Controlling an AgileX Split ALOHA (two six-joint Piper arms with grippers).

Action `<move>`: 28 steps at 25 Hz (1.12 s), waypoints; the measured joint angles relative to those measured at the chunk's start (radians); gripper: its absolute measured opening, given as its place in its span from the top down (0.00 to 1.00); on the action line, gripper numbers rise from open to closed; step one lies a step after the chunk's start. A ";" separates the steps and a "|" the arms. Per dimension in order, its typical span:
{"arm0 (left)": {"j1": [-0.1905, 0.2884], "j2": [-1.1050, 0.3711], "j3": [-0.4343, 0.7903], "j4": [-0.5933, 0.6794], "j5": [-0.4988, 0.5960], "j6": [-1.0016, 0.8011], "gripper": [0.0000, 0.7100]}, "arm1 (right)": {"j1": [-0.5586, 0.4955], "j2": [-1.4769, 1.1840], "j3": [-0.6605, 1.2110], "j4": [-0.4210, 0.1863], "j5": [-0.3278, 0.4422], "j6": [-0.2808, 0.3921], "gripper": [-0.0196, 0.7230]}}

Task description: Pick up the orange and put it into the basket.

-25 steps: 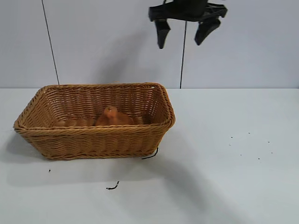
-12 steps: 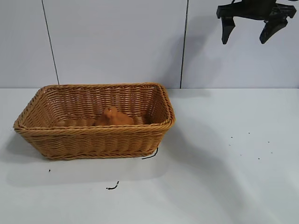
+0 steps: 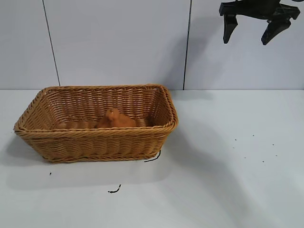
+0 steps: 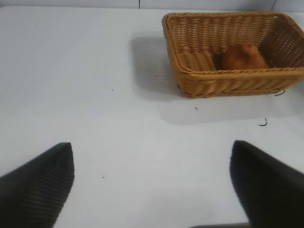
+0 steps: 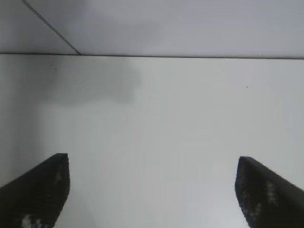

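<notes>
Sitting inside the basket (image 3: 97, 142) near its middle, the orange (image 3: 115, 118) is lying low and well left of the right gripper (image 3: 251, 32), which is hanging high, fingers apart and empty; left gripper (image 4: 152, 183) is also spread, holding nothing.

Right tool (image 5: 152, 190), dark fingers (image 5: 40, 190) spread wide above bare white table (image 5: 156, 118).

The setting looks like a bare robotics lab or test bench: a plain white tabletop (image 3: 228, 190) runs to a far wall of pale grey panels (image 3: 118, 42) split by thin dark vertical seams (image 3: 51, 42), without furnishings.
</notes>
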 joint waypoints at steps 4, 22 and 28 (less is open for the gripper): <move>0.000 0.000 0.000 0.000 0.000 0.000 0.10 | 0.000 -0.181 0.280 0.007 0.001 -0.001 0.06; 0.000 0.000 0.000 0.000 0.000 0.000 0.10 | 0.000 -1.292 1.175 0.031 -0.063 -0.006 0.06; 0.000 0.000 0.000 0.000 0.000 0.000 0.10 | 0.000 -1.676 1.361 0.032 -0.184 -0.007 0.06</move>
